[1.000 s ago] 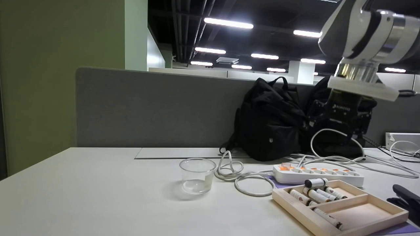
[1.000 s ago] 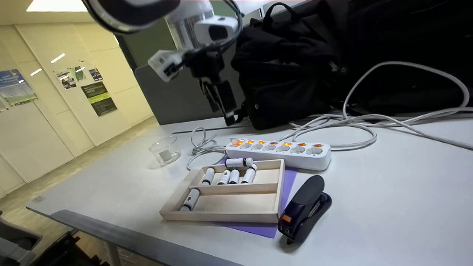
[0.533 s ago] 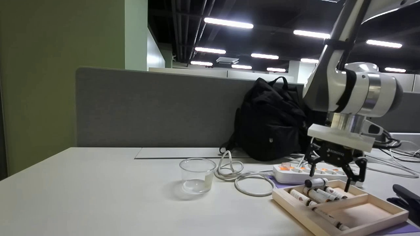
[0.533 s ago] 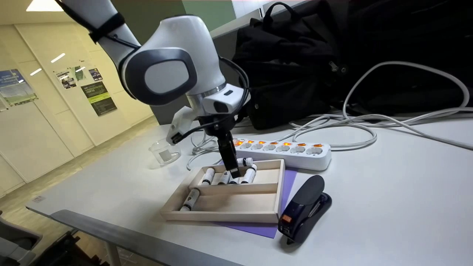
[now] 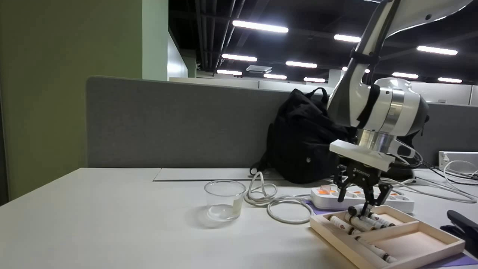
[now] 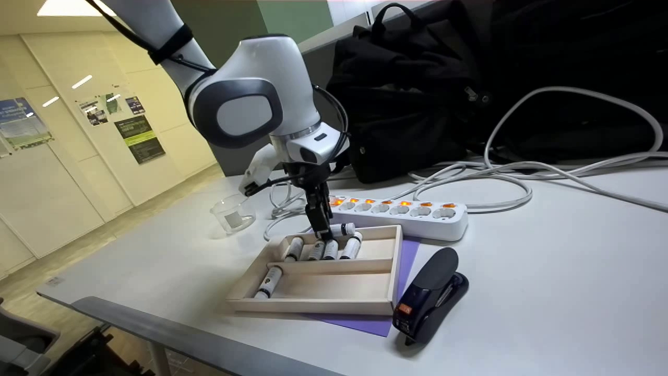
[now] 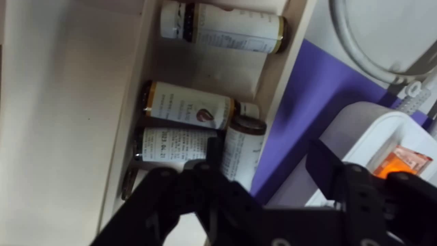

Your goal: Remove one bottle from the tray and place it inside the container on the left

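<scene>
Currently at the Crosswise Bottle: Take Hold at Mid-Label

My gripper [image 7: 267,159] has its jaws spread, nothing held. In the wrist view one finger [image 7: 214,152] overlaps the edge of the crosswise bottle [image 7: 243,151]; contact cannot be told. The other finger shows against the power strip [image 7: 351,126].

The bottle, probably my target, lies on its side in the tray [image 5: 414,246], across the ends of neighbouring bottles [image 7: 189,105]. Handling estimate: light, rigid, likely glass; slick at base and cap, better friction on the label; liable to roll. Recommended hold: mid-label, fingers across the diameter, modest force.

Farther out, the container [image 5: 224,201] stands upright, well apart from the tray, to its left in an exterior view.

Changes: one second ago the gripper hung much higher; half a second ago it was down over the tray. Now it is at the bottle, and in an exterior view its fingertips [image 5: 365,210] look nearer together; the jaws are closing. The container has not moved.
</scene>
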{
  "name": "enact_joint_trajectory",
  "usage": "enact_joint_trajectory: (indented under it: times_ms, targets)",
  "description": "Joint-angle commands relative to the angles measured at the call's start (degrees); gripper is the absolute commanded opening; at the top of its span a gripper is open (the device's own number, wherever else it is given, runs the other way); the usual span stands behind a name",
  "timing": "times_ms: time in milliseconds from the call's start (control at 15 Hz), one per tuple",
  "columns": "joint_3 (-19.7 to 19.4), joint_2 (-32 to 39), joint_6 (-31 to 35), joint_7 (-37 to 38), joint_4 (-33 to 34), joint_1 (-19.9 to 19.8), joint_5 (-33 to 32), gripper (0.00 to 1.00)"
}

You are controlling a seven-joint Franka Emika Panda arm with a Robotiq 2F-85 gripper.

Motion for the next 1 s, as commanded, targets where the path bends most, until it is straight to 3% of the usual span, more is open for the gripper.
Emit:
enact_joint_trajectory:
  times_ms: [0, 333, 667, 933]
  targets:
    - [0.28, 0.04, -2.33, 1.13, 1.85, -0.52, 1.93, 0.38]
    - [-1.24, -0.93, -8.74, 1.69, 2.74, -0.46, 1.82, 0.05]
    - [-0.19, -12.14, -25.6, -2.46, 3.26, -0.97, 0.38, 0.07]
    - [1.54, -20.04, -41.04, -7.85, 6.42, 0.12, 3.11, 0.07]
